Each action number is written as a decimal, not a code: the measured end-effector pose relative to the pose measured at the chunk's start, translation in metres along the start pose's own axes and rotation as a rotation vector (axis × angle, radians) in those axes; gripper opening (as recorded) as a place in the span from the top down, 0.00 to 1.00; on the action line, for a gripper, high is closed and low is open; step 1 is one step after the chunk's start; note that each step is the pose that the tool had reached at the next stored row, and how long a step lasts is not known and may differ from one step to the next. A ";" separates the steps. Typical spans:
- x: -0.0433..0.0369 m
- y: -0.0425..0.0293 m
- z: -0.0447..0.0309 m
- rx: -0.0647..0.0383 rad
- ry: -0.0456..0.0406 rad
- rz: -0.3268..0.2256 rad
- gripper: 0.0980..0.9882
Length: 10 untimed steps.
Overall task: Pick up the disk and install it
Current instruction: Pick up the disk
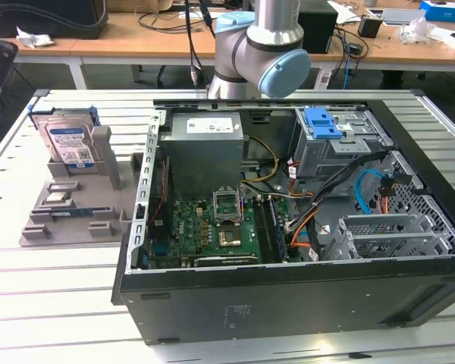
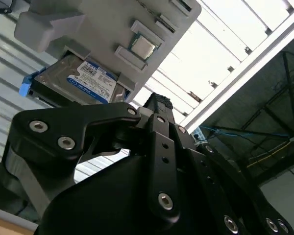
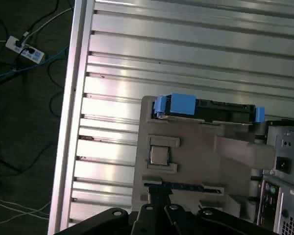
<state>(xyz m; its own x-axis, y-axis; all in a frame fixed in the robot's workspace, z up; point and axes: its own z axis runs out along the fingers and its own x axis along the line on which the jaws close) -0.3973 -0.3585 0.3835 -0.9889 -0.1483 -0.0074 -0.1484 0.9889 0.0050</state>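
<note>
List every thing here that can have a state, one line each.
disk, standing on edge in the grey holder, not yet picked up.
computer case, lying on its side, side cover off.
chip, seated in the grey holder.
blue bracket, on the drive cage inside the case.

The disk [image 1: 68,144] at rest
Silver, blue-framed, label facing out, it stands tilted in a grey holder [image 1: 108,163] at the exterior view's left.
</note>
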 end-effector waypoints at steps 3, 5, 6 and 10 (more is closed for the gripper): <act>0.0000 0.0000 0.0001 -0.001 0.0006 -0.122 1.00; 0.0000 0.0000 0.0001 -0.001 0.0008 -0.170 1.00; 0.0000 0.0000 0.0002 -0.001 0.0009 -0.190 1.00; 0.0000 0.0000 0.0002 -0.002 0.0014 -0.290 1.00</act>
<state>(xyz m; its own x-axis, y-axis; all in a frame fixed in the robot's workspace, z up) -0.3973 -0.3585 0.3833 -0.9050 -0.4253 -0.0074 -0.4254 0.9050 0.0051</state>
